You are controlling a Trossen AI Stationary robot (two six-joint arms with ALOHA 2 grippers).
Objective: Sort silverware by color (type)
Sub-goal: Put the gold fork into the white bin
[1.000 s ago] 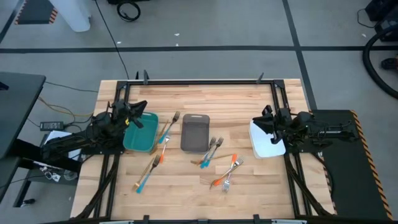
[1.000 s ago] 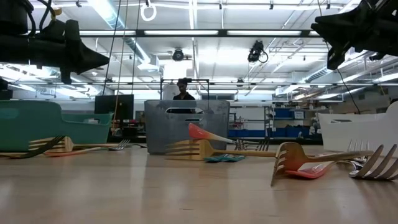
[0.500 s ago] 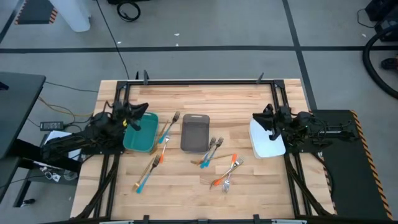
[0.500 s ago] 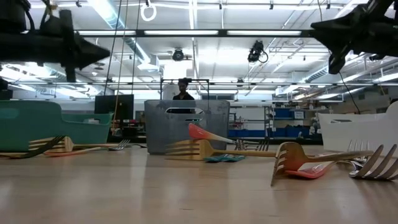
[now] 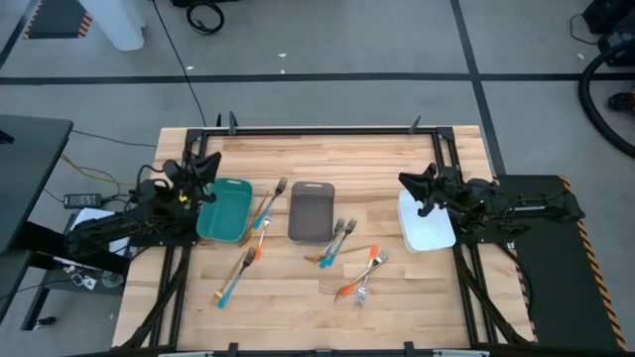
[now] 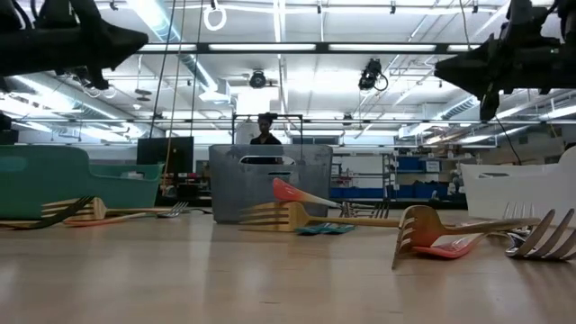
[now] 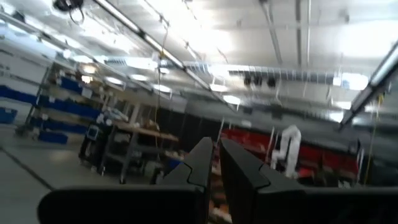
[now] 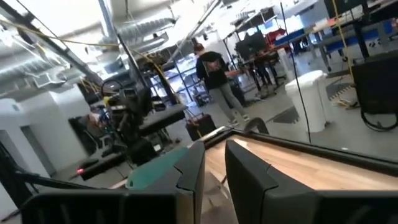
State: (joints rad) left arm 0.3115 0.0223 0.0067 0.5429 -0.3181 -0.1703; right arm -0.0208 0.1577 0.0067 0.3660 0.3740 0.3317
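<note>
Both arms up, cutlery all on the wood

Left end effector (image 5: 205, 165) hangs in the air over the left edge of the tabletop (image 5: 327, 149), just beside the teal tray (image 5: 224, 210); its 2 fingers (image 7: 205, 163) sit nearly together with a thin slit between them and nothing in it. Over on the right edge, the right end effector (image 5: 410, 182) hovers above the white tray (image 5: 429, 229), fingers (image 8: 193, 163) a narrow gap apart, also carrying nothing.

The silverware (image 5: 337, 241) is all out on the wood, none of it in a tray. 3 forks (image 5: 266, 207) lie between the teal tray and the grey tray (image 5: 311, 211) in the middle. 2 more forks (image 5: 236, 275), 1 blue-handled and 1 wooden, lie toward the front-left corner. A cluster rests just right of the grey tray, and the orange-handled forks (image 5: 359, 279) sit nearer the front edge.

In the low view a person (image 6: 263, 129) stands far behind the grey tray
</note>
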